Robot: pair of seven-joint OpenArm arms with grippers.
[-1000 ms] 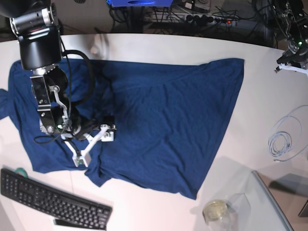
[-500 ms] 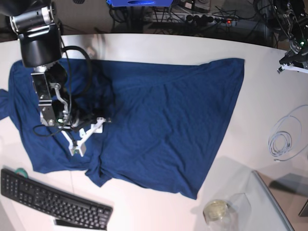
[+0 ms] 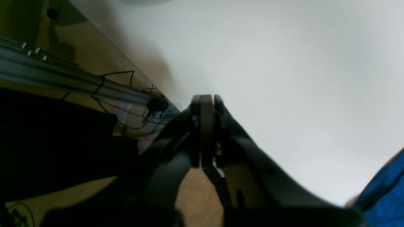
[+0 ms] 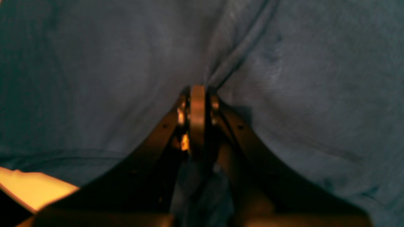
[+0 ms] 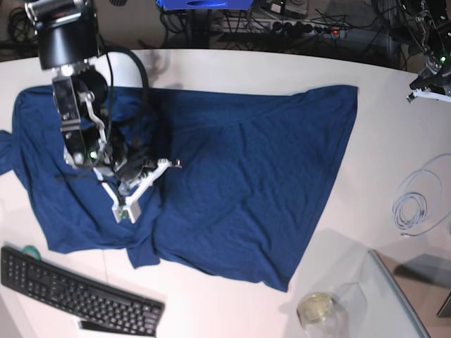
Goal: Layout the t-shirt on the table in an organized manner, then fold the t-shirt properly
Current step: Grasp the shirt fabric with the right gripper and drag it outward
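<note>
The dark navy t-shirt [image 5: 246, 169] lies spread over the white table [image 5: 232, 70], rumpled at its left side and lower left hem. My right gripper [image 5: 127, 210] rests on the shirt's left part. In the right wrist view its fingers [image 4: 197, 91] are pressed together, and a crease of t-shirt [image 4: 300, 94] fabric runs out from the tips. My left gripper [image 5: 428, 90] hangs at the table's far right edge, away from the shirt. It is shut [image 3: 203, 101] and holds nothing, above bare table [image 3: 284, 63]. A corner of the t-shirt [image 3: 385, 192] shows low in the left wrist view.
A black keyboard [image 5: 77, 296] lies at the front left, just below the shirt's hem. A coiled grey cable [image 5: 416, 204] sits at the right. A glass panel [image 5: 402, 296] and a round jar [image 5: 315, 308] stand at the front right. Cables and power strips run behind the table.
My right gripper has gone from wide open to shut on the shirt's cloth, and its arm has shifted right and towards the back. The left arm has barely moved.
</note>
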